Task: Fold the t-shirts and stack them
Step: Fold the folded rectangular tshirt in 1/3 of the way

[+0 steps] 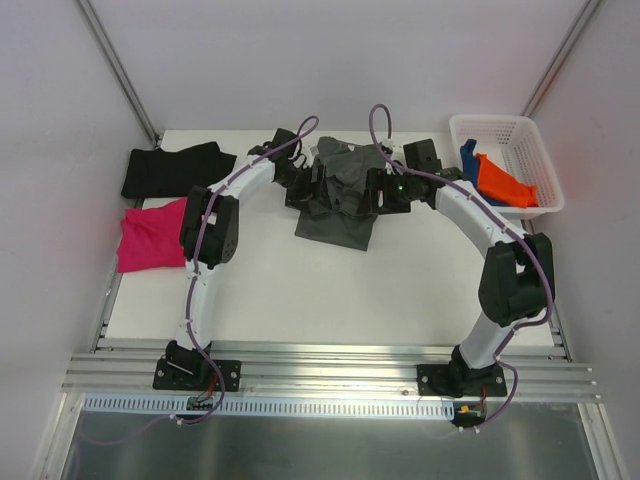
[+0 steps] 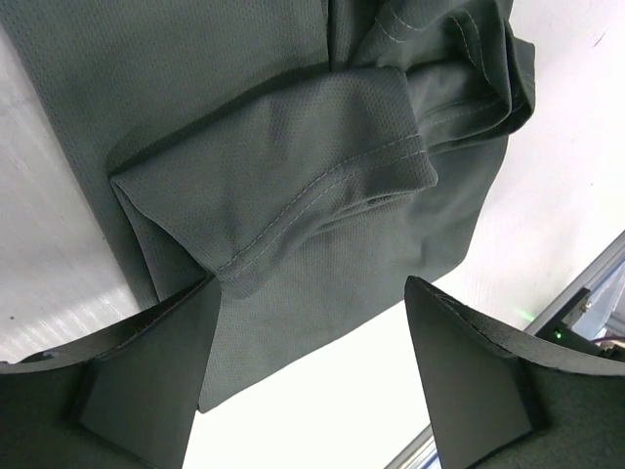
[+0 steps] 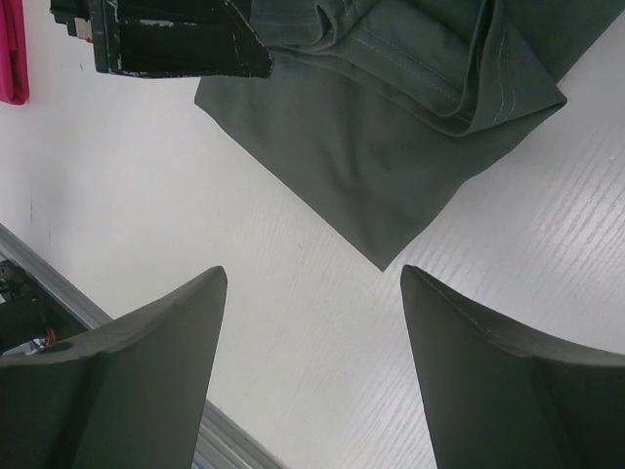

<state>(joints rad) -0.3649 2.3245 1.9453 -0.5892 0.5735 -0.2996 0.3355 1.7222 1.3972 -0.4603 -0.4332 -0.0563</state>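
The white table [image 1: 300,290] carries the dark grey t-shirt [image 1: 338,215], partly folded and bunched at its far end; left of that shirt lie the black t-shirt [image 1: 170,170] and the magenta t-shirt [image 1: 150,238], and right of it the white basket [image 1: 500,128] holds the orange t-shirt [image 1: 505,182] and blue t-shirt [image 1: 468,158]. The left gripper [image 2: 311,293] hangs over the grey shirt's left side, jaws wide, a folded sleeve hem beside one finger, gripping nothing; the right gripper [image 3: 312,274] hangs wide open just off a folded corner.
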